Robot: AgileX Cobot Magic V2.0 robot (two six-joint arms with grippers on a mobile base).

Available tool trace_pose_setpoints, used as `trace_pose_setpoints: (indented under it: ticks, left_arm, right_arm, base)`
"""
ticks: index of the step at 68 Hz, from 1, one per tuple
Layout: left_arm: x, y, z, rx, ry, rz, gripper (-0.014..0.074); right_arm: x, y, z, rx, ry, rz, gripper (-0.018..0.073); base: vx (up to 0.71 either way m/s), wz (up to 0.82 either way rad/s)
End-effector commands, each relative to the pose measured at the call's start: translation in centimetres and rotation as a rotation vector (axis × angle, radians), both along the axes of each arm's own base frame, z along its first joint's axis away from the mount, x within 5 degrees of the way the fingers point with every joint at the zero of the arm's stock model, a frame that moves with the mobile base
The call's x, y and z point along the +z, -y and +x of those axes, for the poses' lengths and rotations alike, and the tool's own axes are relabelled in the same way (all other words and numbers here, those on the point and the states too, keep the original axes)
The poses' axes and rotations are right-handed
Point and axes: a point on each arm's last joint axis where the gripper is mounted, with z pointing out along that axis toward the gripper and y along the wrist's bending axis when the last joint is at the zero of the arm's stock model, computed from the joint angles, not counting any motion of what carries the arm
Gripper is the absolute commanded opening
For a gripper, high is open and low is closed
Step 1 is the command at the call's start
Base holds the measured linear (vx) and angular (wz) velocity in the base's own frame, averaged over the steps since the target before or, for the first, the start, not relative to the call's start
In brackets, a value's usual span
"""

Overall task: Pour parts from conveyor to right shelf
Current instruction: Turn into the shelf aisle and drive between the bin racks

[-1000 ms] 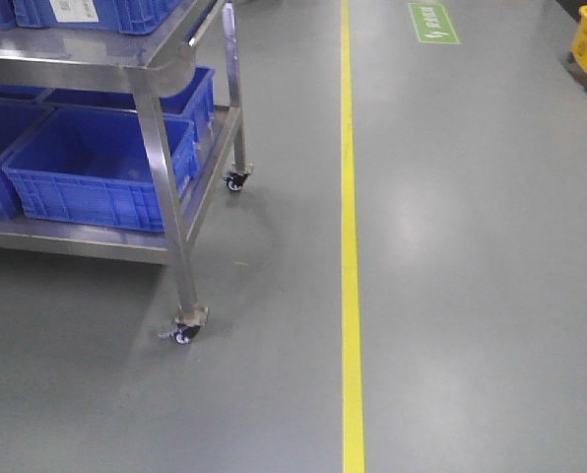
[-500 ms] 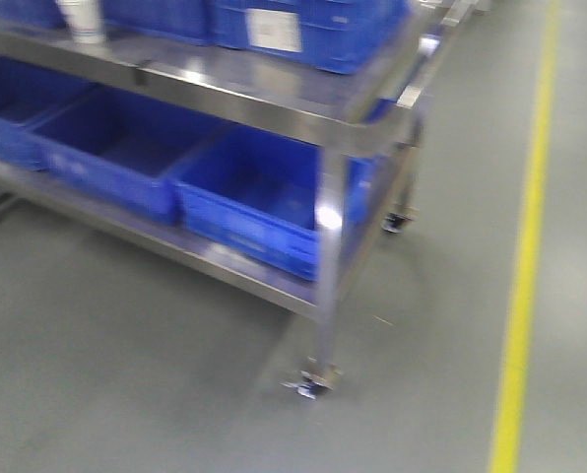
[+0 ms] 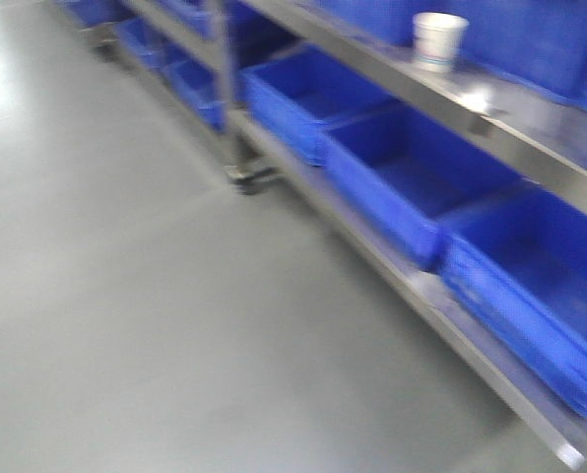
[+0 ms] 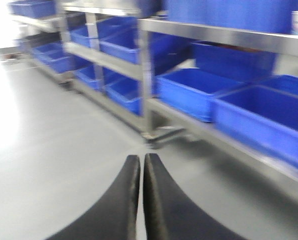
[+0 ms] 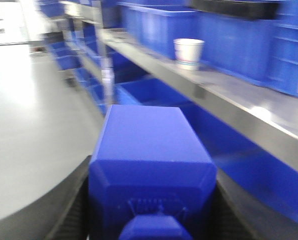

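Note:
A bright-blue block, one of the parts, fills the lower middle of the right wrist view. My right gripper is shut on it, a black finger pressing each side. In the left wrist view my left gripper is shut with nothing between its fingertips, hanging over grey floor. The right shelf is a stainless-steel rack running along the right of the front view, also seen as the rack and the rack from the wrists. Deep blue bins sit on its lower level. The conveyor is out of view.
A white paper cup stands on the rack's upper level, the cup just beyond the held block. A rack leg with a caster stands on the grey floor. More racks with blue bins recede at the far left.
The front view has swung left and blurred: the rack has slid from the left side to the right, the yellow floor line has left the picture, and the white cup has come in.

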Motion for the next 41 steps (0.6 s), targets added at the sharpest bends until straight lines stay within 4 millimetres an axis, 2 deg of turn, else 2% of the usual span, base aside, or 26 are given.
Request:
trace_pose_setpoints:
  ticks: [1, 22, 41]
  left_arm:
    - [1.32, 0.05, -0.08, -0.007, 0.096, -0.011, -0.0006]
    - [1.32, 0.05, -0.08, -0.007, 0.096, -0.011, -0.0006]
    - [1.32, 0.05, -0.08, -0.007, 0.096, -0.011, -0.0006]
  right_arm:
    - [1.37, 0.26, 0.05, -0.031, 0.079, 0.006, -0.0006]
    - [1.37, 0.26, 0.05, -0.031, 0.079, 0.006, -0.0006]
    - [1.37, 0.26, 0.05, -0.031, 0.079, 0.006, -0.0005]
  base:
    - [0.23, 0.95]
    - [0.2, 0.87]
    - [0.15, 0.62]
